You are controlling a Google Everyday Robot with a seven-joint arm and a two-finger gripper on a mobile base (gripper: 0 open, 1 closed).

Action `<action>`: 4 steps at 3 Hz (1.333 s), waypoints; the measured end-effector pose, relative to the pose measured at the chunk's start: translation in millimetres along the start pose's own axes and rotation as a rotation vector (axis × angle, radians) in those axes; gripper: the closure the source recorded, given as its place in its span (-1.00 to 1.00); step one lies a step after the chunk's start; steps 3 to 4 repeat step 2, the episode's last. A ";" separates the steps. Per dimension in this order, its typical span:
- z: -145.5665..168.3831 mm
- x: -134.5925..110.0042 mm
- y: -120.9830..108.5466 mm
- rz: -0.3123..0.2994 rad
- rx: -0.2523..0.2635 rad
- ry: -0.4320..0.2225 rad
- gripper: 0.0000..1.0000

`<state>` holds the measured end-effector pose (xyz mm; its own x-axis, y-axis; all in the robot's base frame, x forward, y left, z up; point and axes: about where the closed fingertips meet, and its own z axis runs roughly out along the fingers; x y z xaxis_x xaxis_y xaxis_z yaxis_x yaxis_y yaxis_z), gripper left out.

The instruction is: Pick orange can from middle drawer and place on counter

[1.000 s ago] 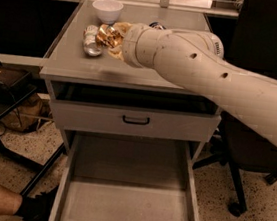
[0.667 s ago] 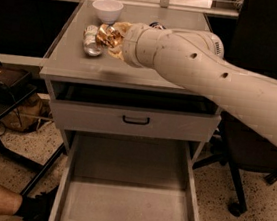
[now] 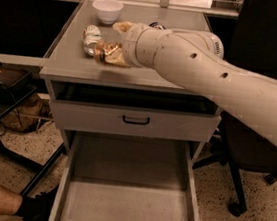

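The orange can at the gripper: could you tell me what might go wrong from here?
The orange can at the gripper is right beside the white-silver can, so withdrawing could knock that one. It is also toward the front edge of the counter and might roll into the open middle drawer.

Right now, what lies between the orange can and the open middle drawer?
Camera view: the black-handled drawer, under the counter. The claw is at the orange can.

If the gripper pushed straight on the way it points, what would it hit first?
Probably the white-silver can. The gripper, over the counter with the orange can at its tip, points toward picture left, and that can lies just beyond. Depth is unclear; it might slip past.
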<state>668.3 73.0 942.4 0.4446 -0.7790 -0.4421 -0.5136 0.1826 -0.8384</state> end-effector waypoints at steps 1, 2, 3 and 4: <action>0.0 0.0 0.0 0.000 0.000 0.000 -1.00; 0.0 0.0 0.0 0.000 0.000 0.000 -1.00; 0.0 0.0 0.0 0.000 0.000 0.000 -1.00; 0.0 0.0 0.0 0.000 0.000 0.000 -1.00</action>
